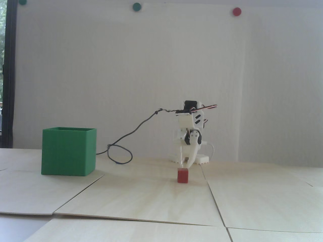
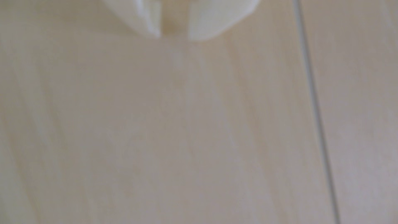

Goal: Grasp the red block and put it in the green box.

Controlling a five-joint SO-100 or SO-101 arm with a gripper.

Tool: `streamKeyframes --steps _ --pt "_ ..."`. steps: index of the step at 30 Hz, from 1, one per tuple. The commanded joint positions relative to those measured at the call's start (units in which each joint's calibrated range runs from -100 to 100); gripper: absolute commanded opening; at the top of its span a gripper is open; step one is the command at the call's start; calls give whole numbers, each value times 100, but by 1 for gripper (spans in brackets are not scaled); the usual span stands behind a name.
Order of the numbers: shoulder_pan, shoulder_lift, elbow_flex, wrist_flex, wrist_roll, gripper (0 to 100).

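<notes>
The red block (image 1: 183,175) lies on the pale wooden table near the middle of the fixed view. My white gripper (image 1: 185,165) points straight down just above and behind it, with a narrow gap between its fingers and nothing held. In the blurred wrist view the gripper (image 2: 174,37) enters from the top edge with bare wood showing between the two tips; the red block does not show there. The green box (image 1: 68,151) stands open-topped on the table far to the left of the block in the fixed view.
A black cable (image 1: 118,153) loops on the table between the box and the arm's base (image 1: 188,157). The table is made of boards with seams (image 1: 214,199); one seam (image 2: 312,107) runs down the right of the wrist view. Round magnets (image 1: 236,11) sit on the back wall.
</notes>
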Motion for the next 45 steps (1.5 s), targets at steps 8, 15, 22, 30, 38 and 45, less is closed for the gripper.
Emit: streamKeyframes --steps 8,15,22,30,38,45 --pt "28 -29 -256 81 -18 2" --pt "36 58 -1338 90 -23 3" --pt "36 295 -2332 90 -23 3" --pt "92 2537 -3982 39 -29 3" --pt "229 5080 -6156 5 -34 3" --pt "301 7251 -8206 5 -39 3"
